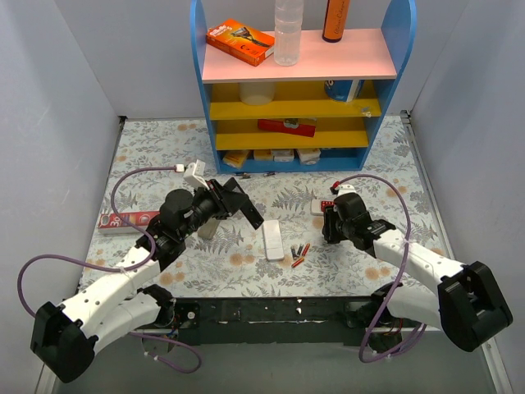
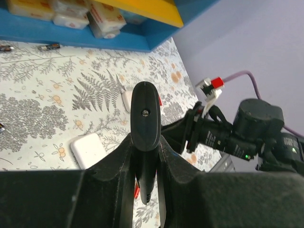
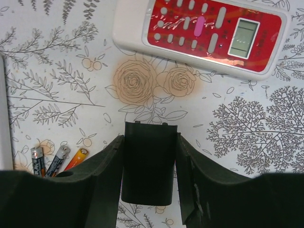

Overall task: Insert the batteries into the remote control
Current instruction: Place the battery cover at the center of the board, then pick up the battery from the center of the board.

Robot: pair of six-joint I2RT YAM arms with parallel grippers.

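Left gripper (image 2: 145,142) clenches a slim black remote (image 2: 144,111); right gripper (image 3: 149,142) pinches a flat black plate (image 3: 149,168).

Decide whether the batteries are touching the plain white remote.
Apart. The top view shows a clear gap between the batteries and the plain white remote.

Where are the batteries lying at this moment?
In the top view, the batteries lie near the centre, just right of the white remote control.

- Plain pale grey walls (image 1: 49,98) close in on left, right and back.
- A grey floral cloth covers the surface (image 1: 164,148).
- A blue shelf unit (image 1: 400,33), pink top, yellow shelves, stands at the back.
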